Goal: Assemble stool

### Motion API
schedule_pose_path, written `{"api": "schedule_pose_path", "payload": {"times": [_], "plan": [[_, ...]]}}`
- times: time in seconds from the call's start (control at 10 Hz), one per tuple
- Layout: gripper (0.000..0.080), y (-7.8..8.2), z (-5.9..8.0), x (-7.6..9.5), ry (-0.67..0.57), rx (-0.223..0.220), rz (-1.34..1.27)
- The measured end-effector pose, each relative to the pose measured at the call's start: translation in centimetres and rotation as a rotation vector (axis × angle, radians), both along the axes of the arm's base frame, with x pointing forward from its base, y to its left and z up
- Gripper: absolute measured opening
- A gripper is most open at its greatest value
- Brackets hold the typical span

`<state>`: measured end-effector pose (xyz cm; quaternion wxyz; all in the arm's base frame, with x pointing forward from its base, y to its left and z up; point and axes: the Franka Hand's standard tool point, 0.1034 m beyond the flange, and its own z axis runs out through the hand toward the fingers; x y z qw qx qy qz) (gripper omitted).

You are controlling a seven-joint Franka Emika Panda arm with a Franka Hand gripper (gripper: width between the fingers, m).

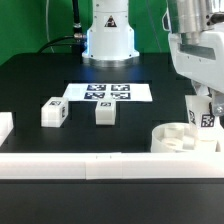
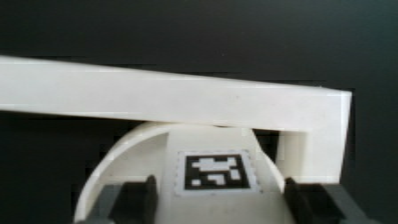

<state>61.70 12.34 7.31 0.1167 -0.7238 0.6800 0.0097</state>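
The round white seat [image 1: 180, 138] lies at the exterior view's right, by the front bar. My gripper [image 1: 204, 100] is shut on one white tagged leg [image 1: 207, 117] and holds it upright just above the seat's far right part. In the wrist view the leg [image 2: 217, 165] with its tag fills the gap between the two dark fingers [image 2: 139, 200], and my gripper [image 2: 219, 203] is closed on its sides. The seat below is mostly hidden there. Two more legs [image 1: 53, 112] [image 1: 104, 112] lie loose on the black table to the left.
The marker board [image 1: 108, 92] lies flat in front of the robot base [image 1: 108, 40]. A long white bar [image 1: 90, 166] edges the table's front, and a white block [image 1: 4, 126] stands at the left edge. The bar's corner [image 2: 196, 95] shows in the wrist view.
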Motion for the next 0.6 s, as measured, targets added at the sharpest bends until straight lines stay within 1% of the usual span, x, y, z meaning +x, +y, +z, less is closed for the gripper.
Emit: {"api": "schedule_pose_path", "payload": {"times": [0.2, 0.3, 0.4, 0.5, 0.6], "plan": [[0.0338, 0.02, 0.0, 0.0, 0.013, 0.019, -0.076], [0.0338, 0.04, 0.0, 0.0, 0.027, 0.037, -0.151], [0.0338, -0.15, -0.03, 0.04, 0.033, 0.072, -0.273], [0.0338, -0.44, -0.12, -0.09, 0.035, 0.117, -0.412], [0.0338, -0.4, -0.15, -0.2, 0.052, 0.15, -0.505]]}}
